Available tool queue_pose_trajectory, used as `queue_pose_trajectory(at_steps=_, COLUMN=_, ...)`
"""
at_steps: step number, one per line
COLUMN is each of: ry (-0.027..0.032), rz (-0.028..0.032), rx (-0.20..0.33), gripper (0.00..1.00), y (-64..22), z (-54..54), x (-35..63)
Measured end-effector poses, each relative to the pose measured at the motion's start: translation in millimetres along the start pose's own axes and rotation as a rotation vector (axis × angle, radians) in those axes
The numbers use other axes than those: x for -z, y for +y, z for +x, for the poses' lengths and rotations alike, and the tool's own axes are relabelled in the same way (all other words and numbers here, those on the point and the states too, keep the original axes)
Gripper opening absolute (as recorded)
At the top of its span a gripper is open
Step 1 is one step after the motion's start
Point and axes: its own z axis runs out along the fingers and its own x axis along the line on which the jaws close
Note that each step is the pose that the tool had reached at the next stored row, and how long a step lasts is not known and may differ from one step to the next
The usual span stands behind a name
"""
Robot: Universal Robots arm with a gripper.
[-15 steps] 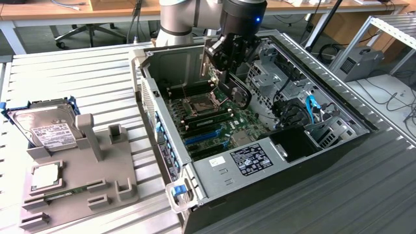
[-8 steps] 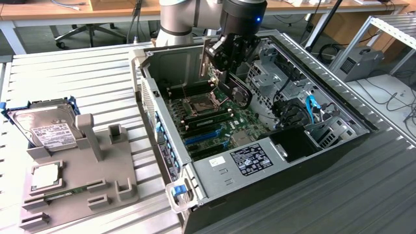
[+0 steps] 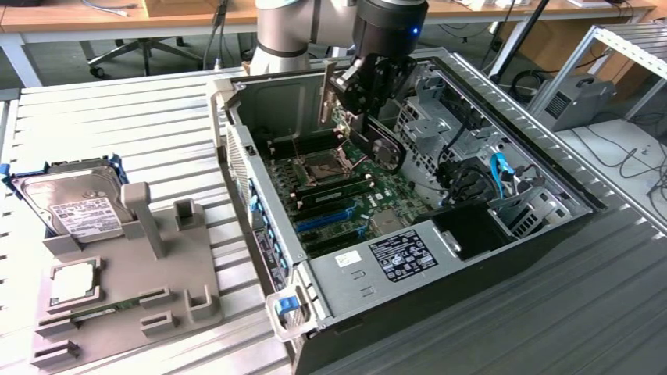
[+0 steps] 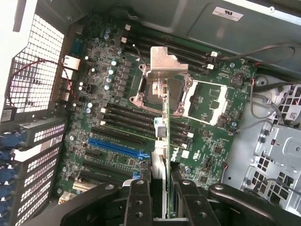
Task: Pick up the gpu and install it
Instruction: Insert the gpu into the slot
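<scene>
The gpu [image 3: 382,148], a green card with a black cooler and a silver end bracket [image 4: 164,63], hangs upright inside the open computer case [image 3: 542,234], above the motherboard [image 3: 391,191]. My gripper [image 3: 365,109] is shut on it, gripping the card's upper edge. In the wrist view the card [image 4: 167,141] runs edge-on from between my black fingers [image 4: 139,200] out over the CPU socket [image 4: 207,101]. The blue expansion slot [image 4: 115,147] lies on the board beside the card's line, apart from it.
A grey holder tray [image 3: 167,266] at the exterior view's left carries a hard drive [image 3: 73,207], a square chip [image 3: 73,281] and a memory stick [image 3: 105,308]. Case walls, a drive cage [image 3: 438,125] and loose cables [image 3: 469,183] surround the motherboard.
</scene>
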Motion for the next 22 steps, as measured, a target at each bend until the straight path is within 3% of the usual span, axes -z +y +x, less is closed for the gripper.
queue_pose_trajectory(at_steps=22, ry=-0.0019, rz=-0.0010, rx=0.062, gripper=0.26, y=0.0, z=0.0, x=0.0)
